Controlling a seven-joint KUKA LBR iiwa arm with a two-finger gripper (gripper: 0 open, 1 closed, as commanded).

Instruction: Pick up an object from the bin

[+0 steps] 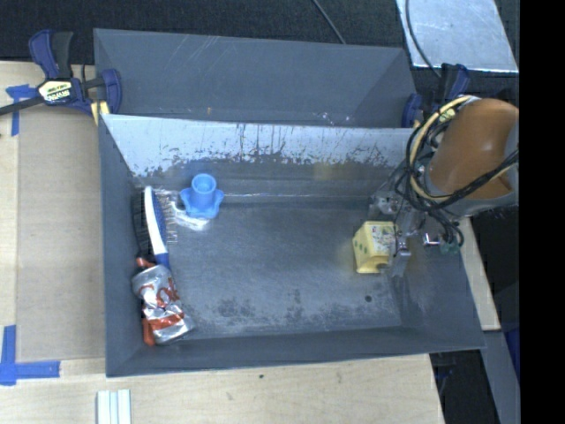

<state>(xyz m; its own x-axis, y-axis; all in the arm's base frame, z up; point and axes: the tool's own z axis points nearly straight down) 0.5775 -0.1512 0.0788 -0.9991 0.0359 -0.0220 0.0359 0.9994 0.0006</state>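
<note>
Bin: grey metal bin [265,153], seen from above; arm comes in from the right.
Task item: small yellow box-like pack [372,247] w/ a pale printed label. It lies on the bin floor, right of centre, near the right wall and well apart from the other things.
Claw: dark gripper [400,251] sits low at the pack's right edge, touching or just beside it, can't say which. I can't tell how far open it is, or whether it has hold of anything.
Handling, my guess: light, thin card or plastic, stiff enough to clamp. Prob. dents if squeezed hard; printed face maybe a bit slick.
Where I'd grip: across the narrow sides, mid-body, not at a corner.
Counts, right side: 1 yellow pack.
Counts, left side: 1 blue plastic cap with a lobed rim [201,194]; 1 white-and-blue brush with black bristles; 1 crushed red-and-silver can [160,305]; 1 scrap of clear crinkled wrap [187,218].
Total: 5 loose things, as far as I can make out.
</note>
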